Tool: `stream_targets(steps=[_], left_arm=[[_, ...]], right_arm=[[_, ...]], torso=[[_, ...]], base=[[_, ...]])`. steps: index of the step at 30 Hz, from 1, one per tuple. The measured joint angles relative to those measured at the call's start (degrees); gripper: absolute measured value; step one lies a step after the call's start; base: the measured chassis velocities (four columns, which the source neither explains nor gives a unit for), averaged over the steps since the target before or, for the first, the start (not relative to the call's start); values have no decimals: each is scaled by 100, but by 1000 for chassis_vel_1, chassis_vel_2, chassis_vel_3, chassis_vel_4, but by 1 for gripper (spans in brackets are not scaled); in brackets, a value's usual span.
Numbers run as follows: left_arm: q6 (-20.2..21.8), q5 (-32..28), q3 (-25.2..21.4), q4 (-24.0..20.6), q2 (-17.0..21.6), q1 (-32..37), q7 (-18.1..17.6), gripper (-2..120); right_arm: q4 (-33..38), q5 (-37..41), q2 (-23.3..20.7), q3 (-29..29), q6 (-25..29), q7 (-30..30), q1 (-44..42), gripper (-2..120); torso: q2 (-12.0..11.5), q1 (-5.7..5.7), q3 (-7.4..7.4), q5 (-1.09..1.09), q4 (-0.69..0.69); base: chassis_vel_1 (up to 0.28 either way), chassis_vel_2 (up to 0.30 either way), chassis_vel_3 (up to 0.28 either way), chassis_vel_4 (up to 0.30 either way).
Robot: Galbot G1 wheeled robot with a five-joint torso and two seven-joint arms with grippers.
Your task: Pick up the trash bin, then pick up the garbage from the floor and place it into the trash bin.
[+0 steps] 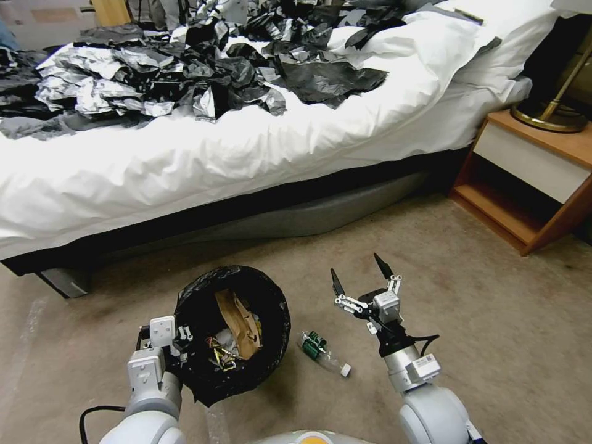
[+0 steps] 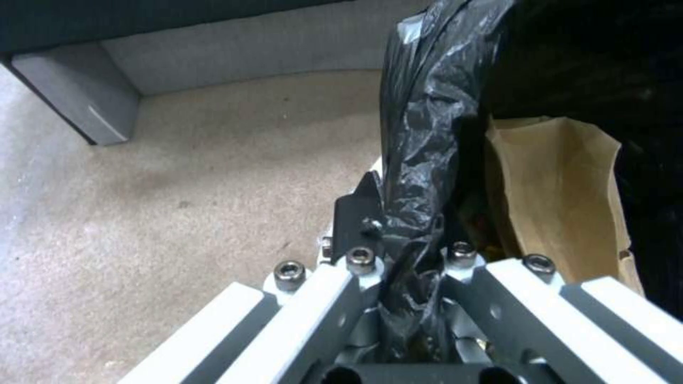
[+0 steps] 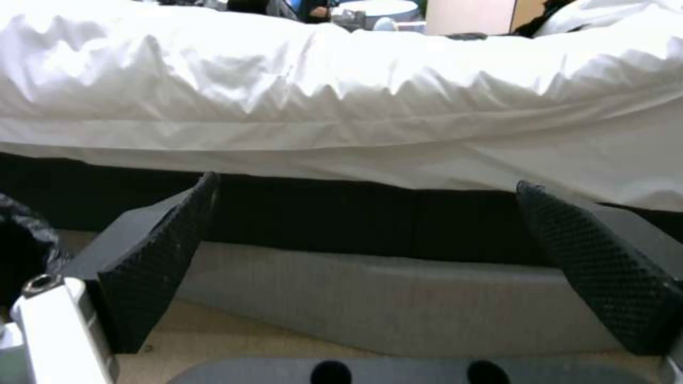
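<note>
While the left gripper [image 1: 176, 338] is clamped on the bag-lined rim of the trash bin [image 1: 246, 290], the right gripper [image 1: 361, 277] hangs with fingers spread wide and nothing between them. No brand or print is legible anywhere; the green label on the clear bottle [image 1: 322, 353] is too small to read. That bottle lies on the carpet between the two grippers, just beside the bin and just short of the right gripper's wrist. Inside the bin, ahead of the left gripper, are a brown paper bag [image 1: 237, 316] and yellow wrappers [image 1: 221, 356]. Left wrist view adds the black liner [image 2: 420, 176] pinched between the closed fingers, bag paper just past them. Right wrist view adds textured pads [image 3: 153, 261] facing the bed [image 3: 341, 122], the liner edge off to one side.
</note>
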Motion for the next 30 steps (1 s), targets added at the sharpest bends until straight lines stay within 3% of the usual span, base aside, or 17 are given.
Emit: stream_targets(steps=[10, 18, 30], left_arm=[[-5, 5, 3, 6, 10, 16, -3, 0], [-15, 40, 7, 9, -2, 52, -7, 0], [-30, 139, 56, 47, -41, 68, -6, 0]], right_arm=[[-237, 5, -351, -143, -290, -326, 130, 100], [-1131, 306, -1207, -829, -1095, -746, 723, 100], [-2620, 388, -1254, -1606, -1394, -1463, 1386, 100]], torso=[[0, 0, 0, 0, 1], [0, 0, 0, -1, 1], [0, 0, 0, 0, 1]], base=[[0, 0, 0, 0], [0, 0, 0, 0], [0, 0, 0, 0]])
